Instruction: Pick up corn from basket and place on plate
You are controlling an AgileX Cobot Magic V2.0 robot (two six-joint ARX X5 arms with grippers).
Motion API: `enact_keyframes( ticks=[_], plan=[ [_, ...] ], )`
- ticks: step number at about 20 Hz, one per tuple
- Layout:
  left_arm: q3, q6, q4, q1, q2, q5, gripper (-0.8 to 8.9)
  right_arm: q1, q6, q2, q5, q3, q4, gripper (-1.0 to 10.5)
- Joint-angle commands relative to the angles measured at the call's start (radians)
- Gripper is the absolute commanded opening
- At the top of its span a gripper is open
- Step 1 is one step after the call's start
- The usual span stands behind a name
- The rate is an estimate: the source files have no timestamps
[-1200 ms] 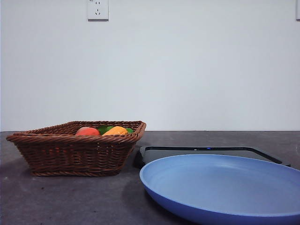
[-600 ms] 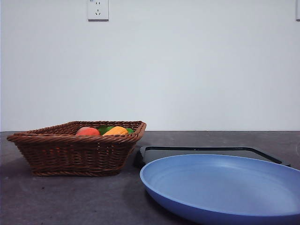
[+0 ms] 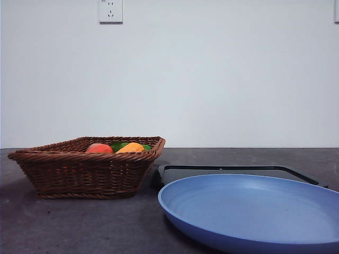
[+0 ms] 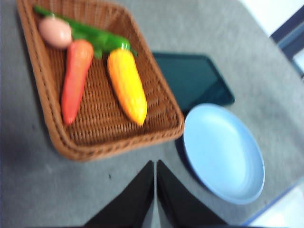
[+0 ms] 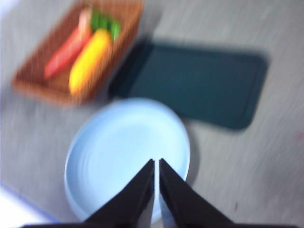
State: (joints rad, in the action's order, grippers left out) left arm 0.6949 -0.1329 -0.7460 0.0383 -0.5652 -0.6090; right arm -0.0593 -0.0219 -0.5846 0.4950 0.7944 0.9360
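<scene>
Between the earlier front pictures and this one nothing has moved: the long orange-yellow corn cob [image 4: 127, 85] lies in the brown woven wicker basket [image 4: 118, 142], the round blue plate [image 3: 254, 211] is bare, and left gripper [image 4: 155, 164] and right gripper [image 5: 156, 162] hang high, jaws closed on nothing, so the pick is not begun.

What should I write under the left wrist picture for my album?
Corn waits in the basket beside the blue plate.

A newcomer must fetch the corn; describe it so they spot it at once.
Find the brown wicker basket beside the blue plate. Inside, the corn lies nearest the plate: a long yellow-orange cob, unlike the red carrot, the green pepper and the round peach.
</scene>
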Motion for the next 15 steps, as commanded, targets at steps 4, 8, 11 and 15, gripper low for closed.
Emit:
enact_keyframes(
  ticks=[4,8,11,15],
  plan=[
    [0.018,0.046,-0.012,0.017,-0.015,-0.01,0.07,-0.049,-0.043,-0.048,0.002,0.017,0.017,0.0],
    [0.018,0.045,0.001,0.016,-0.015,-0.01,0.81,-0.05,-0.042,-0.055,0.002,0.017,0.006,0.1],
    [0.018,0.036,0.034,0.016,-0.016,-0.009,3.56,-0.05,-0.034,-0.056,0.001,0.017,0.001,2.1],
    [0.018,0.034,0.035,0.016,-0.016,-0.009,4.05,-0.05,-0.011,-0.109,0.002,0.017,-0.013,2.9]
  ],
)
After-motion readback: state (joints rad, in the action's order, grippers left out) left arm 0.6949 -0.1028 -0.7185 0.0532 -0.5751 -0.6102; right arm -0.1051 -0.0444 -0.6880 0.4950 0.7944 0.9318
